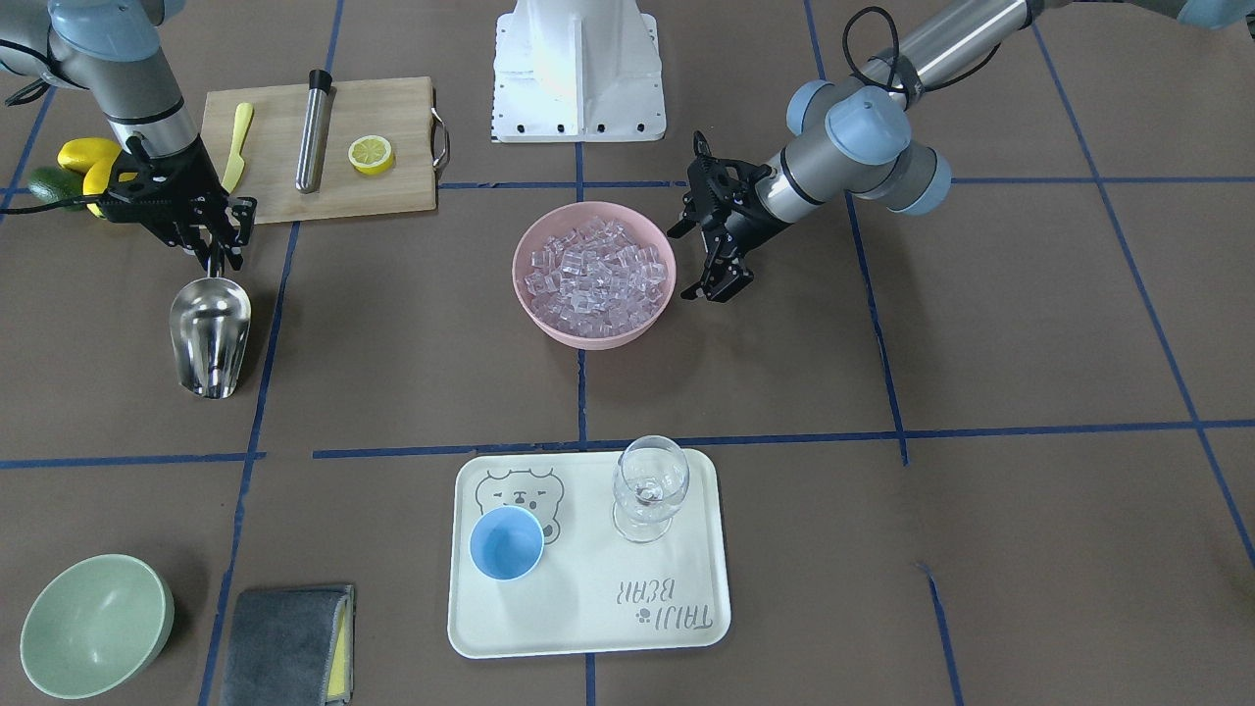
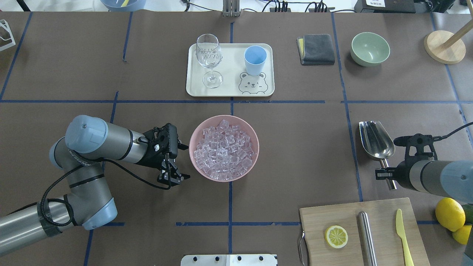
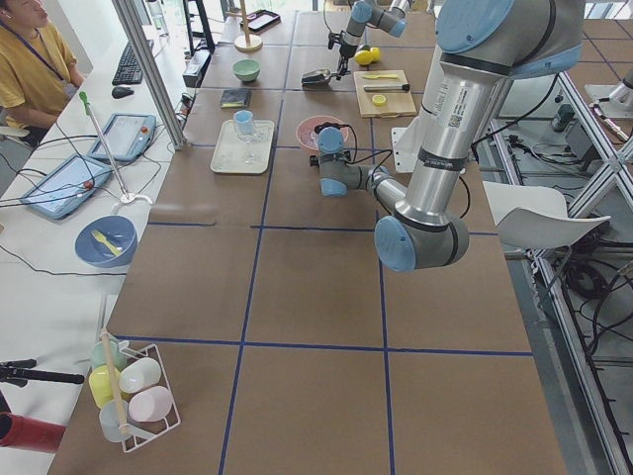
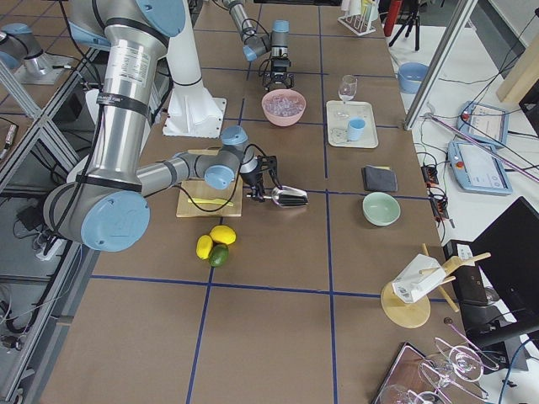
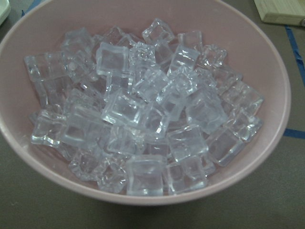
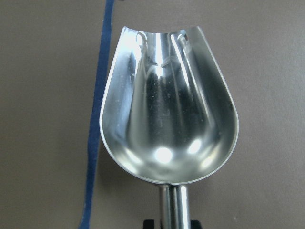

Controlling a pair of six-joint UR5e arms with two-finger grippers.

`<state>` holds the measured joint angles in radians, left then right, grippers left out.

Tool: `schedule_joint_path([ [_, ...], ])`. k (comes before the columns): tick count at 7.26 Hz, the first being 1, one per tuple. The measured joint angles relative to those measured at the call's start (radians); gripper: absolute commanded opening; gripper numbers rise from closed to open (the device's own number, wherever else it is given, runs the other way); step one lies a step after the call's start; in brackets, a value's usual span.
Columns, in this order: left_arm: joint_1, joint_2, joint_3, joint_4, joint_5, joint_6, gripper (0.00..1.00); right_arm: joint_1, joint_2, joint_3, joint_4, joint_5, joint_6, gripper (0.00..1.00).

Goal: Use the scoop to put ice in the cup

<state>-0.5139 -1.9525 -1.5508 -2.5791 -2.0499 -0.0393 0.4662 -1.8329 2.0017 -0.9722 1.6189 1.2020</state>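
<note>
The tabletop (image 2: 295, 155) is covered in brown paper and divided into large rectangles by blue tape lines. At the centre of the overhead view a pink bowl (image 2: 255, 159) stands heaped with the ice (image 2: 223, 149). Just left of it the left pincer (image 2: 183, 162) hangs with its fingers spread, holding nothing, near the bowl's rim but apart from it.

At the right middle of that view is the scoop (image 2: 375, 139), its trough empty and its mouth pointing to the top of the frame. The right pincer (image 2: 386, 173) is closing on its short handle. Whether the trough touches the paper cannot be told.

At top centre a cream tray (image 2: 229, 88) with a bear drawing carries the cup (image 2: 255, 59), upright and empty, with a wine glass (image 2: 209, 55) to its left, the two apart. Right of the tray lie a grey cloth (image 2: 316, 48) and a green bowl (image 2: 369, 48).

In the lower right a wooden board (image 2: 332, 214) holds a lemon half (image 2: 336, 236), a steel tube (image 2: 367, 236) and a yellow knife (image 2: 403, 236).

In the exterior left view a white bench (image 3: 40, 287) runs down the left edge, with tablets (image 3: 129, 134) and a blue bowl (image 3: 106, 240) on it. A person (image 3: 35, 59) in a yellow shirt sits at upper left, and a white chair (image 3: 539, 213) stands at the right
</note>
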Motion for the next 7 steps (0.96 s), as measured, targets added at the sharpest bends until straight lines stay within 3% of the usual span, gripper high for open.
schedule_joint_path([
  [3,0.0,0.0,0.0,0.001,0.001,-0.003,1.0,0.027,-0.043,0.109,-0.003,0.092,-0.058,0.0],
  [5,0.0,-0.003,0.0,0.0,0.003,-0.005,1.0,0.135,-0.052,0.183,-0.013,0.206,-0.252,0.0],
  [7,0.001,-0.011,0.001,0.001,0.004,0.001,1.0,0.153,-0.024,0.226,-0.062,0.266,-0.389,0.0],
])
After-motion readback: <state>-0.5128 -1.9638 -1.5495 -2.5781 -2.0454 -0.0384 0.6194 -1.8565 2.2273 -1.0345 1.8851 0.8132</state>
